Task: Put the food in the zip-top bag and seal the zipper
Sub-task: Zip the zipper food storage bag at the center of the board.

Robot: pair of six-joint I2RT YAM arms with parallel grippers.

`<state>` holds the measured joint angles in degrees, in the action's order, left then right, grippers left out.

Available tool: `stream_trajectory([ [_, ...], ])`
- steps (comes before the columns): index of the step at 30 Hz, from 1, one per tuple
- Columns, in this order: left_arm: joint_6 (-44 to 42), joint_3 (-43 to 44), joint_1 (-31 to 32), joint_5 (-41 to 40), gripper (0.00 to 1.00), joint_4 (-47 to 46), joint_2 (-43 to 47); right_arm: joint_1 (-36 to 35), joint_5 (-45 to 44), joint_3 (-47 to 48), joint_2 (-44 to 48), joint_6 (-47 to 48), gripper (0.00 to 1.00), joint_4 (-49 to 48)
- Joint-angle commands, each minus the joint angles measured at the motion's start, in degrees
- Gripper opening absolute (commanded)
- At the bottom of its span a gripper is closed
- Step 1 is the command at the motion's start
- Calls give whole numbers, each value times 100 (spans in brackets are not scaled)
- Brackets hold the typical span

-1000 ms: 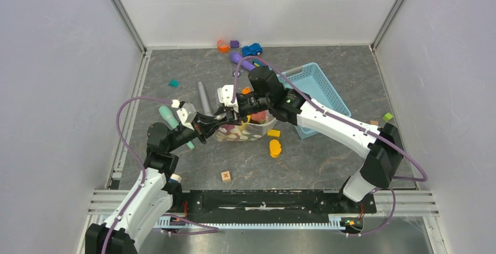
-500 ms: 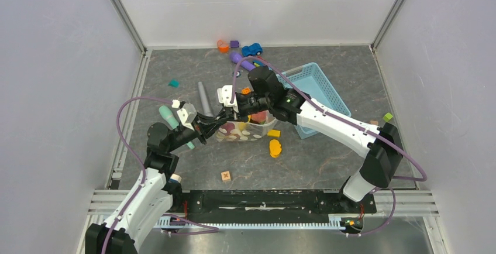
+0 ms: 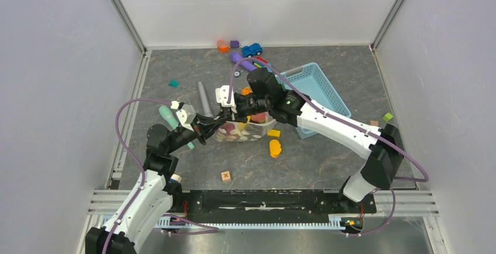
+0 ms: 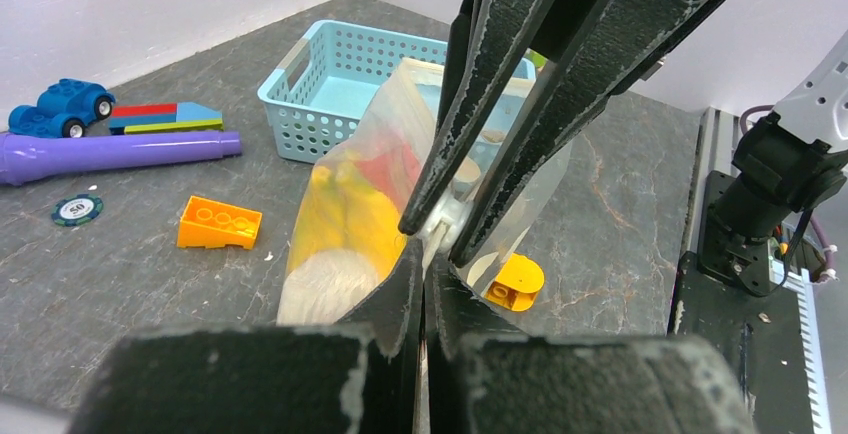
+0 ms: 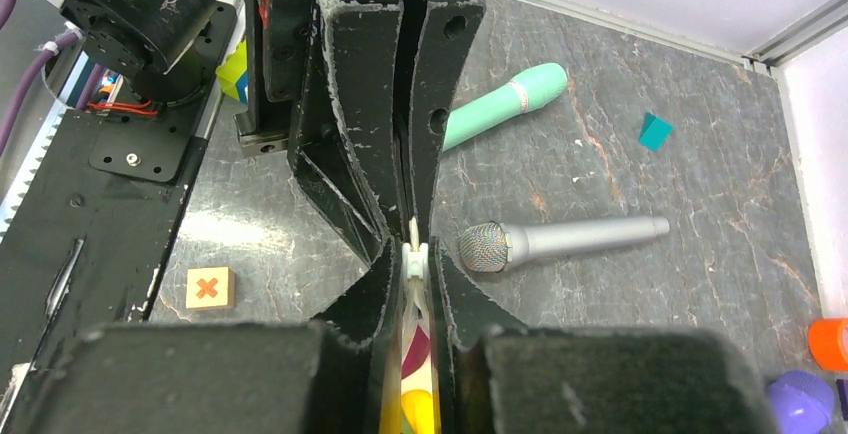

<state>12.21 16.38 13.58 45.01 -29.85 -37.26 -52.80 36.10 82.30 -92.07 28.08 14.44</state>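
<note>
Kim: Since a second ago the right gripper (image 5: 412,266) has closed down and edged a little left. Its fingers were wider apart then.

Ravi: And now?

Kim: Now it is clenched on the zipper (image 5: 414,252), tip to tip with the left gripper (image 4: 421,259). That one is also pinched tight on the same whitish strip.

Ravi: Where is the zip-top bag (image 3: 248,130)?

Kim: Mid-table, just left of the blue basket (image 4: 340,64). It rests on the table (image 3: 327,166), with its left corner lifted up to the two grippers. The food (image 4: 345,216) shows through the film as yellow and red pieces, already inside.

Ravi: So sealing is the step in hand.

Kim: I'd say so. The left gripper should stay as the anchor at this corner. The right should run along the strip toward the basket end. It needs to squeeze hard enough to press the tracks together, yet loosely enough to slide.

Ravi: What are the risks?

Kim: The strip has to stay taut and straight. If it sags, the fingers may ride off the track onto bare film. The bulging food could also pull the mouth apart further along, so go slowly there. How much is already sealed I cannot tell.
</note>
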Motion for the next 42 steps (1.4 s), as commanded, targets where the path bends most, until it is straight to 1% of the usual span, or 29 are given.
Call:
stream_trajectory([
  [1, 146, -39, -22, -122, 2, -110, 121, 32, -529, -82, 272, -191, 0, 69],
  [6, 150, -56, -22, -192, 2, -103, 164, 46, -842, -109, 309, -309, 0, 154],
  [14, 177, -65, -22, -316, 2, -98, 173, 85, -1001, -272, 486, -408, 0, 171],
  [28, 301, -39, -22, -1114, 2, -28, 104, 138, -1505, -701, 840, -724, 0, 37],
  [38, 317, -21, -22, -1364, 2, 19, 77, 192, -1880, -926, 1110, -888, 0, 23],
  [42, 298, -21, -22, -1346, 2, 35, 84, 221, -2002, -1018, 1182, -979, 0, 18],
])
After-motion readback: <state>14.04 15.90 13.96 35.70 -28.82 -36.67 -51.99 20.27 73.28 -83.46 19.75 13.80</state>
